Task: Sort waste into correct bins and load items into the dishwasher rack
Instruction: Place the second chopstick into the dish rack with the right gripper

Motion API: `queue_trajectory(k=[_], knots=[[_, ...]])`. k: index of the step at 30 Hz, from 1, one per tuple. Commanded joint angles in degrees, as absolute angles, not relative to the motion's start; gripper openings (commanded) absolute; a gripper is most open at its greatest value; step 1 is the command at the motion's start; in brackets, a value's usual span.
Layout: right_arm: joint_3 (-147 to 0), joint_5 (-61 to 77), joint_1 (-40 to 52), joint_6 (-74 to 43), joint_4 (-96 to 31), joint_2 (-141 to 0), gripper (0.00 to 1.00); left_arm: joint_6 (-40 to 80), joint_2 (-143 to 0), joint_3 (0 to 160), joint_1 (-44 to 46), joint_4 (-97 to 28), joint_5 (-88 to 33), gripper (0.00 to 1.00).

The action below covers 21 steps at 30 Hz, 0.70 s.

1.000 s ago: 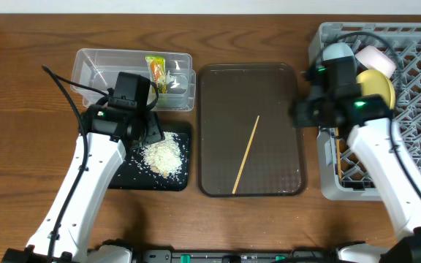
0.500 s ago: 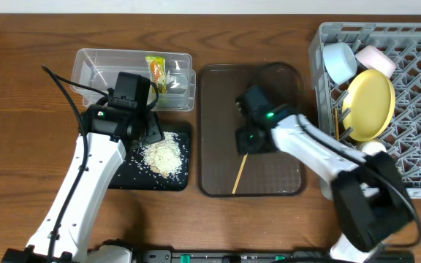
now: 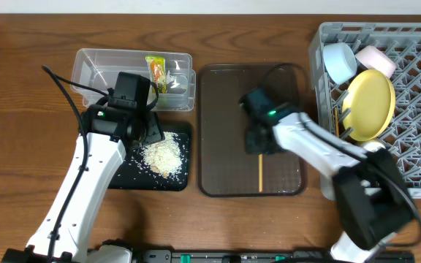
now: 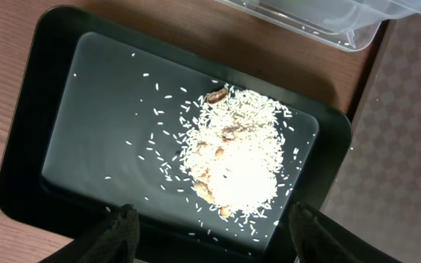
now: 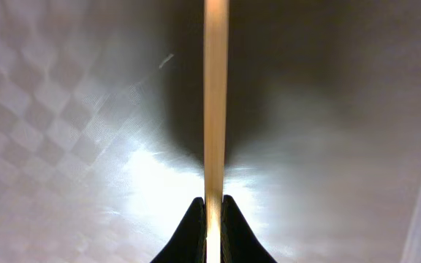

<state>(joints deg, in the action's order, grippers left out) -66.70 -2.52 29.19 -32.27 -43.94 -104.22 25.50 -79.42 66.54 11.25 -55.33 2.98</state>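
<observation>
Right wrist view showed the right gripper (image 5: 212, 219) clamped on one wooden chopstick (image 5: 215, 88), close over the brown serving tray (image 5: 64, 109). Thin, stiff and light, it would likely pivot unless held near its middle. The left gripper (image 4: 214, 223) hung with fingers apart over the black tray (image 4: 28, 131) of rice scraps (image 4: 236, 164). The clear tub (image 3: 93, 62) held the snack wrapper (image 3: 156, 69); the dishwasher rack (image 3: 415, 109) held the yellow plate (image 3: 371, 102) and a light blue bowl (image 3: 338, 62).
</observation>
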Motion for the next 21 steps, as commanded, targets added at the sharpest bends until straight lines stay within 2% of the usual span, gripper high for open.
queue_trajectory(k=[1, 10, 18, 21], knots=[[-69.1, -5.1, 23.6, -24.9, -45.0, -95.1, 0.04, 25.6, -79.4, 66.9, 10.9, -55.7, 3.4, 0.69], [-69.8, -5.1, 6.4, -10.3, -47.4, -81.1, 0.01, 25.6, -79.4, 66.9, 10.9, -55.6, 3.4, 0.69], [-69.6, -4.8, -2.4, -3.3, -50.6, -85.1, 0.01, 25.6, -79.4, 66.9, 10.9, -55.7, 3.4, 0.69], [-69.6, -4.1, -2.6, -3.0, -50.3, -87.2, 0.05, 25.6, -79.4, 66.9, 10.9, -55.7, 3.4, 0.69]])
